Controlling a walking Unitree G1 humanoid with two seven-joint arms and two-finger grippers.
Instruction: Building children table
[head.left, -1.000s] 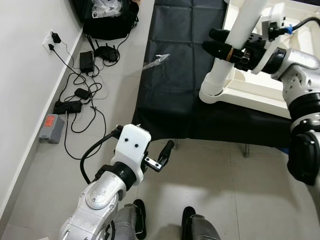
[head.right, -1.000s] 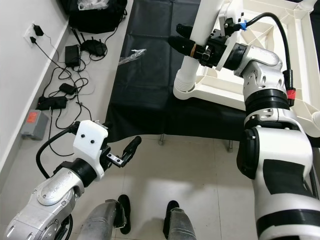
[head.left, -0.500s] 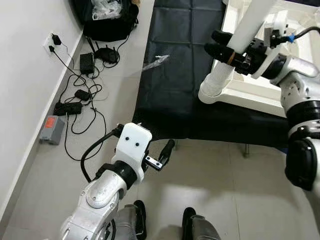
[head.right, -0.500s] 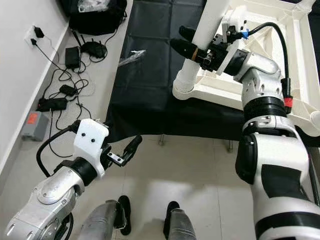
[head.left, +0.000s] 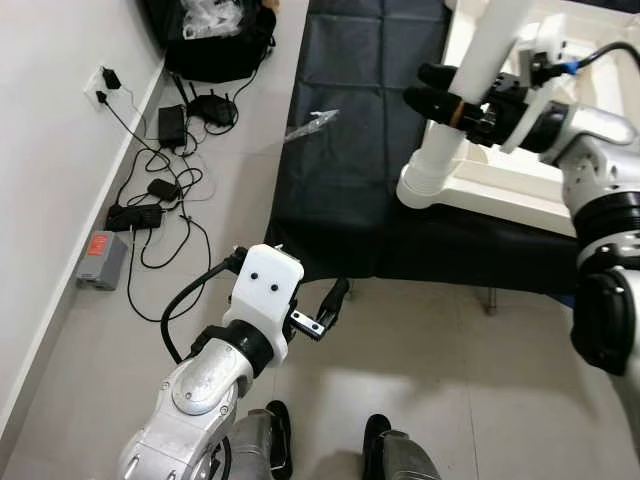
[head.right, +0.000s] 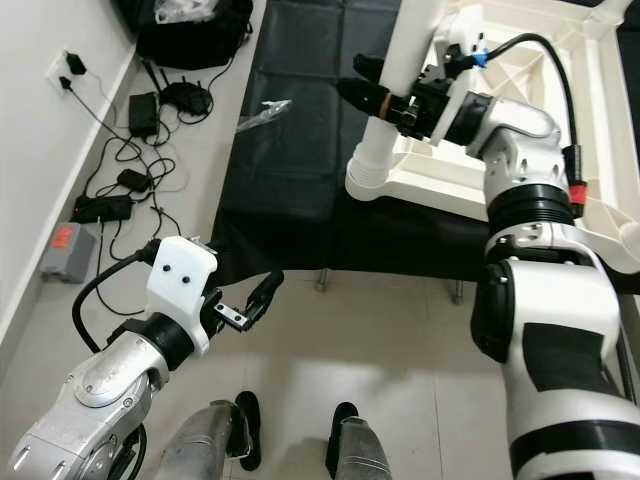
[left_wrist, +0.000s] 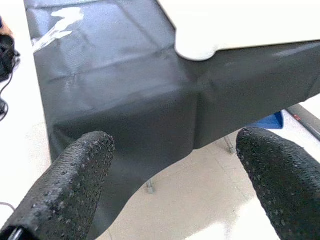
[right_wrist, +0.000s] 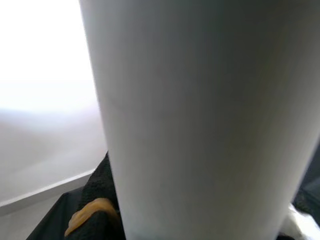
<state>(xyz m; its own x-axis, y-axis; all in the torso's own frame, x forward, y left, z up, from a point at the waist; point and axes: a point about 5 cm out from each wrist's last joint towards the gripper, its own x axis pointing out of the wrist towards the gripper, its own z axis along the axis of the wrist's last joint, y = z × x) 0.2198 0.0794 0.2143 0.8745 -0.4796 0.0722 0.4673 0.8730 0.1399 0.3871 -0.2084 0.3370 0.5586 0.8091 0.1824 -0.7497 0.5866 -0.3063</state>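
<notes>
A white table leg stands tilted with its flared foot at the corner of the upturned white table top, which lies on a black cloth. My right gripper is shut on the leg at mid-height, one black finger on each side. Close up in the right wrist view, the leg has a black finger with an orange mark beside it. My left gripper hangs open over the tiled floor, short of the cloth's front edge. Its two fingers are wide apart with nothing between them.
Cables, adapters and a power strip lie along the white wall on the left. A black bag sits at the far left. A scrap of clear plastic lies at the cloth's edge. My feet stand on the tiles below.
My right gripper has swung the leg slightly, from leaning further over half a second ago to a bit more upright now. The left arm has stayed put.
</notes>
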